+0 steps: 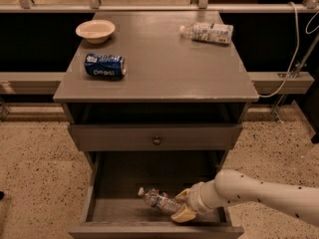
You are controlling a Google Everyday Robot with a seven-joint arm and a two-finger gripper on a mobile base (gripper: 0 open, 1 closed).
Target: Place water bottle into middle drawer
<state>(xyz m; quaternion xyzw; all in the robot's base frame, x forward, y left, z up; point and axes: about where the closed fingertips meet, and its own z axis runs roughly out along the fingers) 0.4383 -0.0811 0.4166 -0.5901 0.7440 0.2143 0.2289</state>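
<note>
The clear water bottle (pixel 158 200) with a white cap lies nearly flat, cap to the left, inside the open middle drawer (pixel 102 210), low over its floor. My gripper (pixel 182 205) reaches in from the right on a white arm and is shut on the bottle's base end. The yellowish fingers (pixel 184 214) sit on either side of the bottle, near the drawer's front right.
On the grey cabinet top (pixel 164 68) lie a blue soda can (pixel 105 65), a cream bowl (pixel 95 30) and a bottle with a wide white label (pixel 209 32). The shallow drawer with a round knob (pixel 156 140) is closed above. A cable hangs at right.
</note>
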